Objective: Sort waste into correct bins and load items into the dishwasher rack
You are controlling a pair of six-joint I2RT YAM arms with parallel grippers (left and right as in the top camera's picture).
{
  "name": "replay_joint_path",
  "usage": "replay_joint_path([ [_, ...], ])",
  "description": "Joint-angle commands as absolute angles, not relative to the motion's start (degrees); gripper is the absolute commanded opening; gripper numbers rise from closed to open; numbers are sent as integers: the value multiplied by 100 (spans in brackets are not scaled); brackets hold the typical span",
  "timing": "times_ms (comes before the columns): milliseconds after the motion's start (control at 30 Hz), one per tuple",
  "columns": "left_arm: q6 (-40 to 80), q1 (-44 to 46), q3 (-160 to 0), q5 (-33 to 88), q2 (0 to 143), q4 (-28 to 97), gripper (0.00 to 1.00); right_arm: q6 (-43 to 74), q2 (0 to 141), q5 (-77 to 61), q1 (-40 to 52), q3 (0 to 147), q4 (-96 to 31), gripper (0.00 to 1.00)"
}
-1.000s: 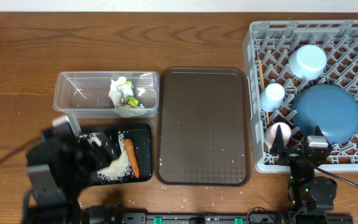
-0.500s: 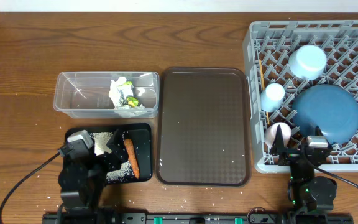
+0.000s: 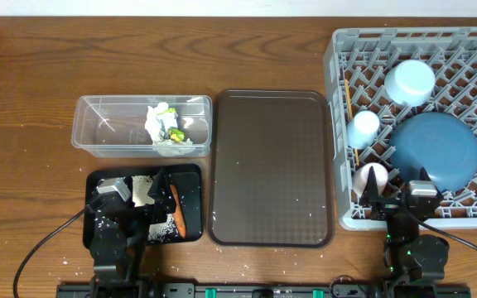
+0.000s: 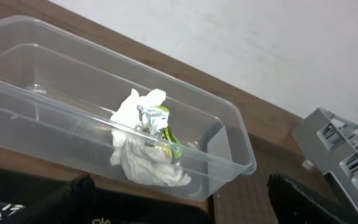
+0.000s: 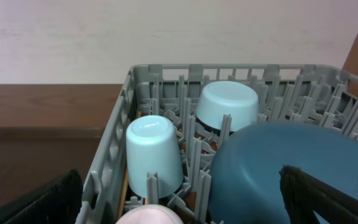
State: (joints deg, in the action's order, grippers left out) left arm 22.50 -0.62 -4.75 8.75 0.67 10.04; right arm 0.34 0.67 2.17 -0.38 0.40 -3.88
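Note:
The clear tub [image 3: 106, 132] holds the crumpled tissue [image 3: 164, 122] with green scraps; both show in the left wrist view, tub [image 4: 229, 124] and tissue [image 4: 142, 152]. The black tray [image 3: 190, 175] holds the carrot [image 3: 176, 213] and rice [image 3: 157, 228]. My left gripper [image 3: 136, 197] hovers well above this tray, open and empty. The grey rack [image 3: 338, 58] holds the blue plate [image 3: 435, 151], bowl [image 3: 410, 81], light-blue cup [image 3: 363, 127], pink-lined cup [image 3: 371, 177] and chopsticks [image 3: 348, 95]. My right gripper [image 3: 396, 194] is open and empty at the rack's front edge.
A large brown serving tray [image 3: 272, 165] lies between the bins and the rack. A few rice grains [image 3: 71, 263] are scattered on the table near the front left. The right wrist view shows the cup [image 5: 152, 152], bowl [image 5: 227, 106] and plate [image 5: 260, 168].
My left arm has drawn back from the left and settled well above the black tray, fingers toward its back. The right arm and the racked items have not moved.

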Motion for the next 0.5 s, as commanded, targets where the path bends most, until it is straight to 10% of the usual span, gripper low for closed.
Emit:
replay_joint_path([
  [0, 2139, -38, -316, 808, 10, 1015, 91, -49, 32, 209, 40, 30, -412, 99],
  [467, 130, 447, -309, 829, 10, 998, 91, -49, 32, 211, 40, 32, -410, 99],
])
